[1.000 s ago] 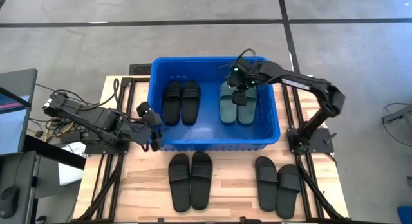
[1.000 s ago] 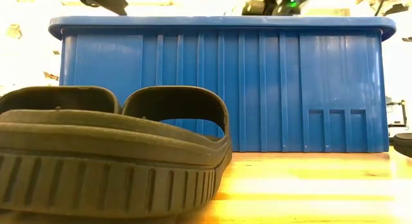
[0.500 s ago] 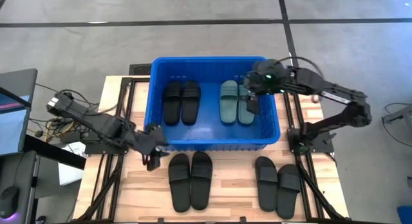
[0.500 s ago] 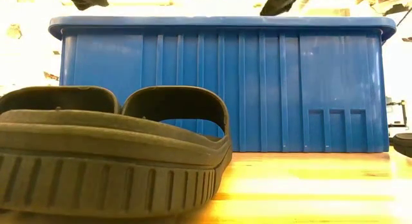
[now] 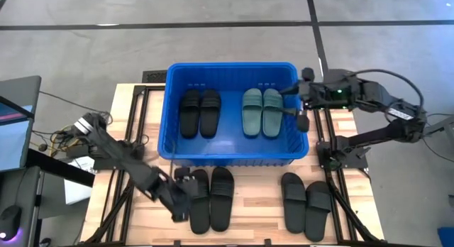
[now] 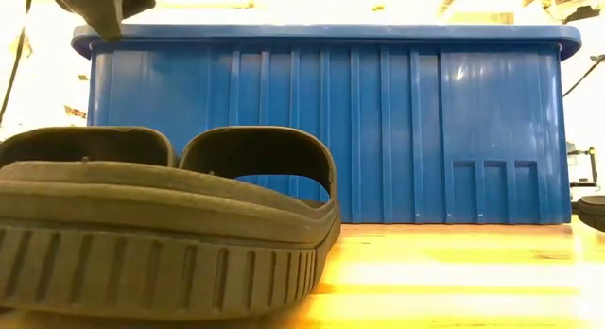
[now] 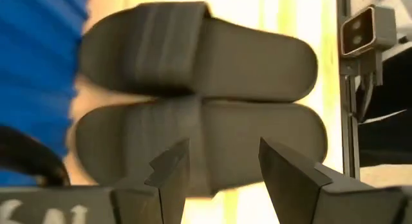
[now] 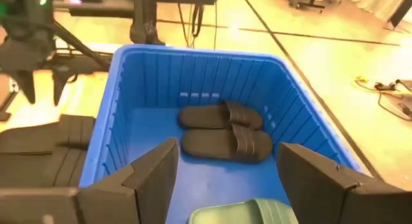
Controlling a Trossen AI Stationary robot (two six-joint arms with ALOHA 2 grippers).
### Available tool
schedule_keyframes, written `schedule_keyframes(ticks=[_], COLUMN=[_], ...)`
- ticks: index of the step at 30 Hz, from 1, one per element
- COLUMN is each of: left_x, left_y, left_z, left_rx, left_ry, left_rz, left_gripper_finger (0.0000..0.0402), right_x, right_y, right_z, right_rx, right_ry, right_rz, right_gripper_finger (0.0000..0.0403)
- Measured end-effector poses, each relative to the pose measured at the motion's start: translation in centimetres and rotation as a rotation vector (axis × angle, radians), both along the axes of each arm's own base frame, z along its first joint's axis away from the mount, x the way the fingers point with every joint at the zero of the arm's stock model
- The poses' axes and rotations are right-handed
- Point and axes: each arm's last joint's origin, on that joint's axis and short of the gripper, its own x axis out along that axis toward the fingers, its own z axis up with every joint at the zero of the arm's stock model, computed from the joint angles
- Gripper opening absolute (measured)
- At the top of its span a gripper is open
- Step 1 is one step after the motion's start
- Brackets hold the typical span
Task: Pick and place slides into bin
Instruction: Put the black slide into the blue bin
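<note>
Right gripper (image 5: 303,108) has pulled back off the teal slides (image 5: 262,112), open, empty; left gripper (image 5: 182,197) swung down over a black slide (image 5: 198,199), open; pickup's next I'd guess.

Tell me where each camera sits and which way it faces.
High: overhead, looking down on bin, both arms.
Low: table height, facing bin wall past a black slide.
Left wrist: above black slides; own fingers open.
Right wrist: over bin; open fingers.
Shared: the bin.
</note>
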Motion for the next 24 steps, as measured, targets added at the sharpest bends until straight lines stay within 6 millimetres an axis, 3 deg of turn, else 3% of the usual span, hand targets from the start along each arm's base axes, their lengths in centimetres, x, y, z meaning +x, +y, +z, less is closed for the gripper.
schedule_keyframes(ticks=[5,9,18,24], left_x=[1.1,1.6,1.7,1.9], left_y=[-3.0,-4.3,-4.7,-4.5], left_z=[-1.9,-3.3,-5.3,-6.8], left_rx=[0.159,0.316,0.466,0.426], left_ry=[0.043,0.112,0.13,0.099], left_rz=[-0.044,-0.053,-0.014,0.01], left_gripper_finger=[0.0171,0.0171,0.0171,0.0171], right_x=[-1.3,-1.9,-2.1,-2.1], right_y=[0.5,0.8,0.8,0.8], right_z=[0.5,0.7,0.9,0.9], right_rx=[0.006,-0.004,-0.011,-0.011], right_ry=[-0.034,-0.049,-0.065,-0.064], right_rz=[-0.014,-0.027,-0.04,-0.041], right_gripper_finger=[0.0249,0.0249,0.0249,0.0249])
